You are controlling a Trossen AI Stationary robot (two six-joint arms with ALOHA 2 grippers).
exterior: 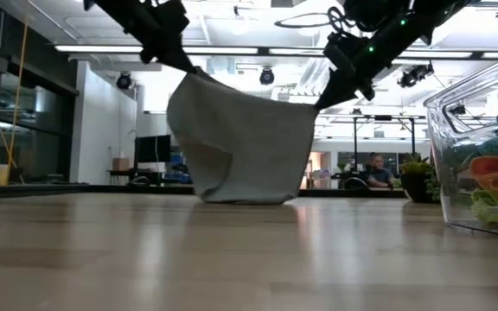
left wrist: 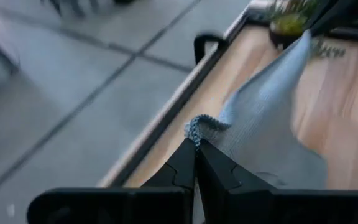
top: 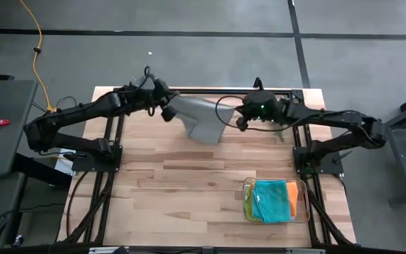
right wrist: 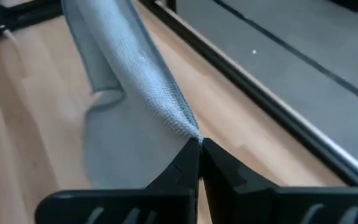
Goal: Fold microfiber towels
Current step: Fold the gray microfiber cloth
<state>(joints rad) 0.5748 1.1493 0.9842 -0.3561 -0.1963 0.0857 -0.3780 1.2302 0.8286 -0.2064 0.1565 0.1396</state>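
A grey microfiber towel (top: 201, 118) hangs stretched between my two grippers near the table's far edge. My left gripper (top: 166, 111) is shut on its left top corner and my right gripper (top: 240, 120) is shut on its right top corner. The towel's lower edge (exterior: 242, 199) rests on the table. Folded teal, orange and lime green towels (top: 272, 200) lie in a clear tray at the near right. My left gripper pinches a corner of the grey towel (left wrist: 196, 127) between its two fingertips, slanting down from the left. The cloth runs from there toward the other arm. My right gripper pinches the opposite corner (right wrist: 190, 132) at its fingertips, slanting down from the right. The top edge (exterior: 249, 93) is drawn nearly straight between the two holds; the cloth hangs below, its bottom on the table.
The clear plastic tray (top: 247, 185) stands at the near right of the wooden table. A small potted plant (exterior: 417, 177) sits at the far right. Black frame rails (top: 210, 91) run along the far edge. The table's middle and near left are bare wood.
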